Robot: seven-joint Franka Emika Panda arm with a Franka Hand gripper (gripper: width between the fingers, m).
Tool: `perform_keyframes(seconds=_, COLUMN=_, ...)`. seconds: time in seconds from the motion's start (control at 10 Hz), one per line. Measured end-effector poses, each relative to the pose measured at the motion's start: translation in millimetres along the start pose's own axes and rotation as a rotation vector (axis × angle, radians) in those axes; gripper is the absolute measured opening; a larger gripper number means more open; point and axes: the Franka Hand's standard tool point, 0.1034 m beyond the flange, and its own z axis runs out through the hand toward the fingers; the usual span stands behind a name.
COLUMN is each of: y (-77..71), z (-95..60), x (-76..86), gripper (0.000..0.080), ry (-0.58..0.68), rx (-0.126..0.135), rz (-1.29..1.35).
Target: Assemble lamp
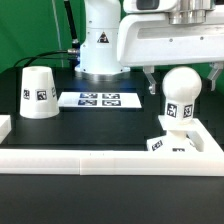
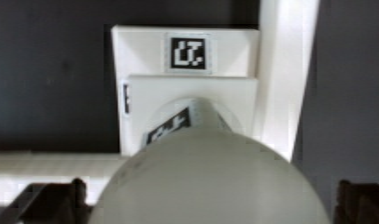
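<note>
The round white bulb point(image 1: 180, 92) stands with its tagged neck on the blocky white base point(image 1: 172, 143) at the exterior view's right, against the white rail. My gripper point(image 1: 181, 78) is open, with one finger on each side of the bulb's ball and a small gap on both sides. In the wrist view the bulb point(image 2: 207, 170) fills the space between my fingers point(image 2: 53, 200), and the gripper point(image 2: 207, 203) looks down on the tagged base point(image 2: 186, 60). The tapered shade point(image 1: 38, 92) stands mouth down at the exterior view's left, far from the gripper.
The marker board point(image 1: 97, 99) lies flat at the back middle, in front of the robot's white pedestal point(image 1: 100, 45). A long white rail point(image 1: 90, 162) runs along the front edge and turns up at both ends. The table is black.
</note>
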Motion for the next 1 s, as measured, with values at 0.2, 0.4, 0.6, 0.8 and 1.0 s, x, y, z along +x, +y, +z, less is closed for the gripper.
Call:
perform_keyframes(seconds=0.2, y=1.7, z=-0.5, x=0.8, gripper=0.0699, ry=0.001, rx=-0.007, rz=-0.168)
perform_keyframes(seconds=0.4, y=0.6, z=-2.3, x=3.9, gripper=0.0699, ry=0.001, rx=-0.014, rz=-0.321)
perform_keyframes(seconds=0.6, y=-0.6, z=-3.0, x=8.6, gripper=0.0699, ry=-0.008, rx=-0.02, rz=-0.47)
perform_keyframes(seconds=0.8, y=-0.5, z=-1.0, x=12.4, gripper=0.0699, ry=-0.014, rx=-0.027, rz=-0.633)
perform_keyframes(seconds=1.0, y=-4.4, z=1.8, x=11.2, gripper=0.0699, ry=-0.024, rx=-0.036, rz=-0.747)
